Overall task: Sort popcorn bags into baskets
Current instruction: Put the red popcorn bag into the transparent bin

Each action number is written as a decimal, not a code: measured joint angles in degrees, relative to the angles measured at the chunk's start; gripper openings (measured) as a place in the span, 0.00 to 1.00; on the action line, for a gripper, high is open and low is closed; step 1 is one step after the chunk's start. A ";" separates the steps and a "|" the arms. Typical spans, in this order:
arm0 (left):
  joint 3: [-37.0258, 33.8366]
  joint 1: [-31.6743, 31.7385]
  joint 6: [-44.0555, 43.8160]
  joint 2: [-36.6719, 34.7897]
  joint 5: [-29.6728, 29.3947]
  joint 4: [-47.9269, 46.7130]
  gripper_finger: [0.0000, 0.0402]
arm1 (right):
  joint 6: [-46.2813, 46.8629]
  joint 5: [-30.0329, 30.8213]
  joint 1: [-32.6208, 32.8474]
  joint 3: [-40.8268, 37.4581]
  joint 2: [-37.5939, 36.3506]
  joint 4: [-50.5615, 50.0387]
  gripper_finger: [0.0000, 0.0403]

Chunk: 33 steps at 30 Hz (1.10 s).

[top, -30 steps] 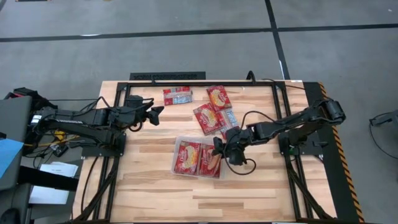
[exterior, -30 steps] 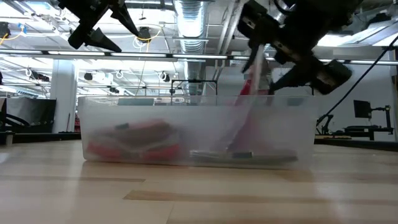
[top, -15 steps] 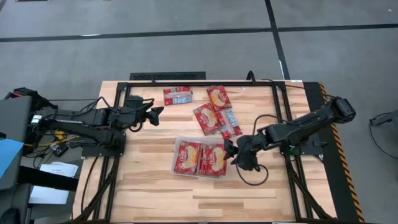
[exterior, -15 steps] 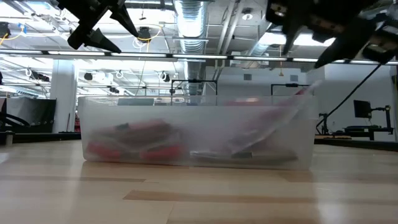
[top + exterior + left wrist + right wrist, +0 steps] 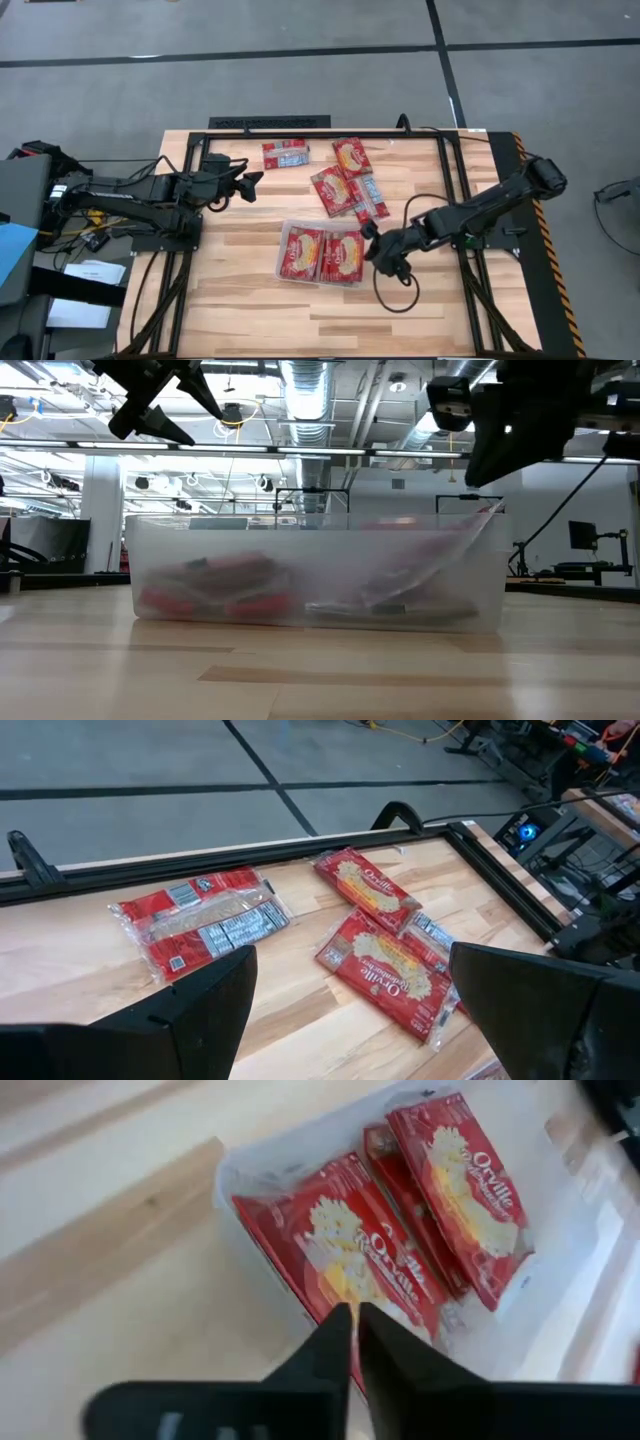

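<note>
Popcorn bags (image 5: 322,255) lay inside the clear basket (image 5: 283,262) at the table's middle, one leaning on its right wall; four more bags (image 5: 343,180) lay on the wood beyond it. The right gripper (image 5: 372,246) hovered just beside the basket's right edge, fingers (image 5: 345,1342) pressed together, empty. The left gripper (image 5: 252,183) waited well apart, fingers spread.

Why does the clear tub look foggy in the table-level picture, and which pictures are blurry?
Low view: the clear plastic rectangular tray has frosted-looking walls, so the red popcorn packets inside smear. Right wrist view: soft overall, the right claw a dark blur. High view: evenly lit.
</note>
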 joint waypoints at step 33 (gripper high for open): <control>0.00 -0.01 -4.38 0.01 0.18 -1.81 0.80 | 10.87 1.03 -0.72 0.07 1.13 3.61 0.05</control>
